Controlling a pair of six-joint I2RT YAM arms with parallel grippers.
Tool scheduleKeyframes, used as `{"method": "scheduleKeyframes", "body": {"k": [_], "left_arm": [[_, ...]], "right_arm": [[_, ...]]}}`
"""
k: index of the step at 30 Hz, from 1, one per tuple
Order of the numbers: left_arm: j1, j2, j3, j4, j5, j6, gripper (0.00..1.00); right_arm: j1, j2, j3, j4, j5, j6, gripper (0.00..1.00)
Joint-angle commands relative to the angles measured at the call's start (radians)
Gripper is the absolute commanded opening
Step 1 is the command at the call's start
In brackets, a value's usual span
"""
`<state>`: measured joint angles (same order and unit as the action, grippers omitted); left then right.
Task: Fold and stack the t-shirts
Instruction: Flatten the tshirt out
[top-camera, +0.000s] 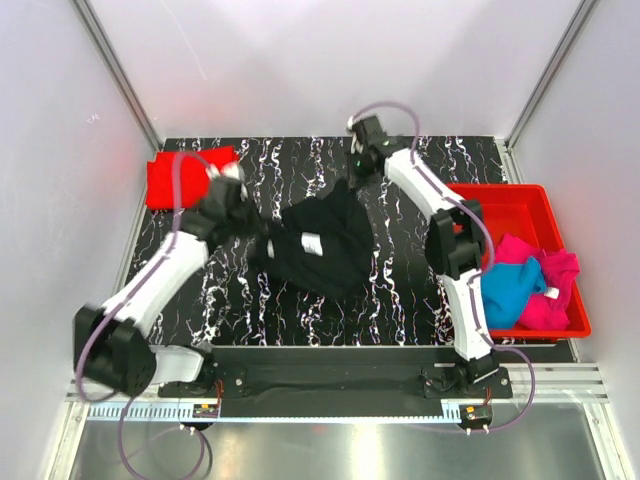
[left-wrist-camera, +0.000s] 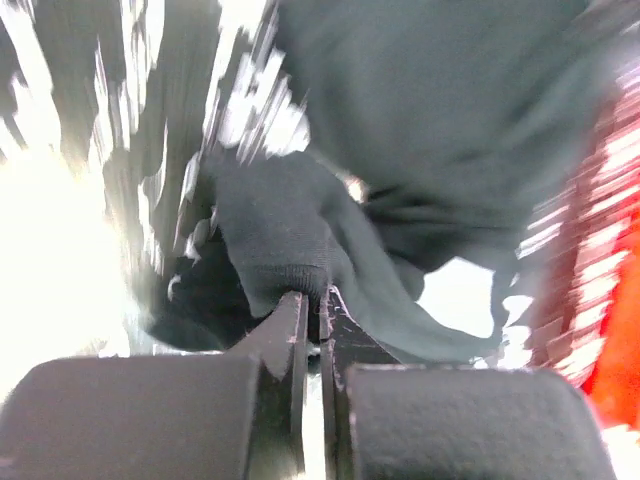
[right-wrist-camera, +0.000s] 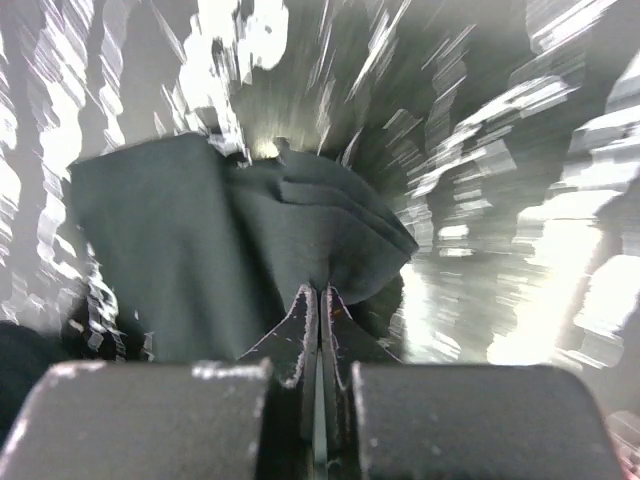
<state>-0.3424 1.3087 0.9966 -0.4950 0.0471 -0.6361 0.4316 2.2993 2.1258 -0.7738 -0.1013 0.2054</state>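
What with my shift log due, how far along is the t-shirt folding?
Done: the red t-shirt looks folded, lying at the table's far left corner. In hand: the black t-shirt, rumpled mid-table, is pinched by both the left gripper and the right gripper. Left: the bright blue t-shirt and the magenta t-shirt lie crumpled in the red bin.

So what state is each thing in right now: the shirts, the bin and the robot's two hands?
black t-shirt: bunched up in the middle of the table, gripped by both hands.
red t-shirt: looks folded, lying at the far left.
red bin: upright, holding two shirts.
blue t-shirt: crumpled in the red bin.
magenta t-shirt: crumpled beside it.
left hand: shut on the black t-shirt.
right hand: shut on the black t-shirt.
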Motion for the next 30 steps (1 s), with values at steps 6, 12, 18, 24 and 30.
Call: {"method": "scheduleKeyframes", "body": {"k": [6, 12, 18, 24, 30], "left_arm": [[0.006, -0.287, 0.372, -0.206, -0.311, 0.131, 0.0], [0.006, -0.39, 0.092, -0.128, -0.054, 0.046, 0.0], [0.006, -0.522, -0.306, -0.037, 0.011, -0.054, 0.04], [0.006, -0.506, -0.454, -0.004, -0.006, -0.085, 0.57], [0.008, -0.496, -0.353, 0.019, -0.041, -0.065, 0.74]], "right_arm": [[0.001, -0.64, 0.032, -0.082, 0.412, 0.008, 0.0], [0.002, -1.066, -0.657, 0.025, 0.436, 0.129, 0.0], [0.001, -1.295, -1.228, 0.163, 0.175, 0.296, 0.08], [0.006, -1.364, -1.4, 0.131, 0.085, 0.371, 0.29], [0.006, -1.296, -1.18, 0.061, 0.132, 0.399, 0.58]]}}
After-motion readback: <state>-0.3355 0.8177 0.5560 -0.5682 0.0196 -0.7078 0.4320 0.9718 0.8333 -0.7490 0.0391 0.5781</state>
